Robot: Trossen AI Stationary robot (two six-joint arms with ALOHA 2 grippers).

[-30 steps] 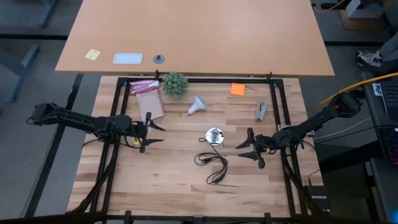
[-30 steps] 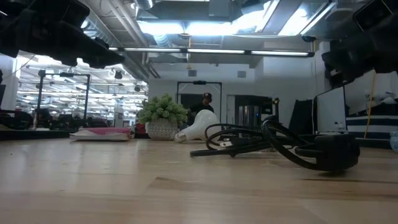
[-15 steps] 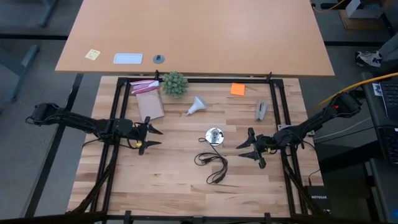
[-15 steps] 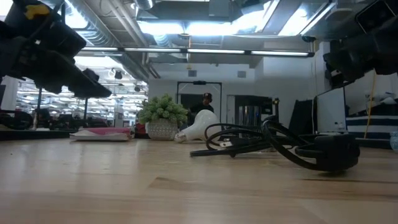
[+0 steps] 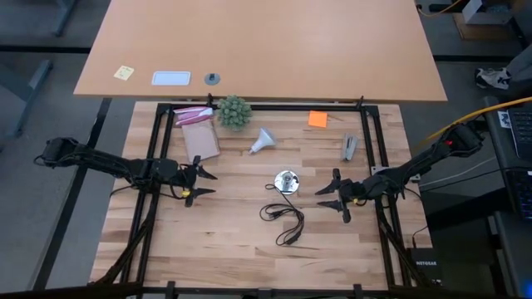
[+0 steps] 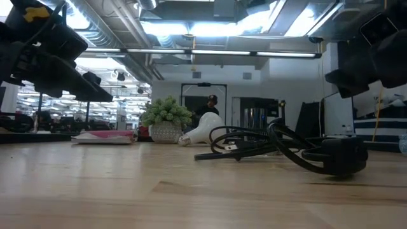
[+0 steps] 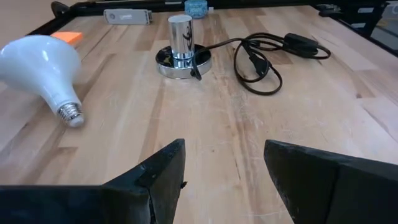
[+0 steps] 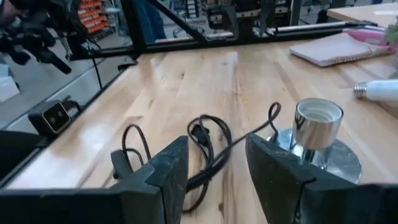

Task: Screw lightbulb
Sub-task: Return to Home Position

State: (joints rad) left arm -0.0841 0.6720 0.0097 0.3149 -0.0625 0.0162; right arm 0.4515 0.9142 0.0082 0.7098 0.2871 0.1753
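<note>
Two arms hover over the tabletop [image 5: 224, 241], each with open, empty fingers: the left end effector [image 5: 202, 183] near the left side, the right end effector [image 5: 324, 199] beside the socket [image 5: 286, 180]. The lightbulb [image 5: 263, 139] lies on its side between socket and green plant [image 5: 233, 110].

The lightbulb [image 5: 264, 139] lies on its side on the wooden bench [image 5: 224, 241], between the green plant [image 5: 233, 110] and the silvery socket disc [image 5: 287, 180]. A black cord [image 5: 284, 218] coils just below the disc. The left hand [image 5: 208, 183] hovers left of the disc and the right hand [image 5: 326, 200] right of it. Each has its 2 fingers spread, pointing inward and gripping nothing. An orange note [image 5: 317, 119] sits near the far edge.
</note>
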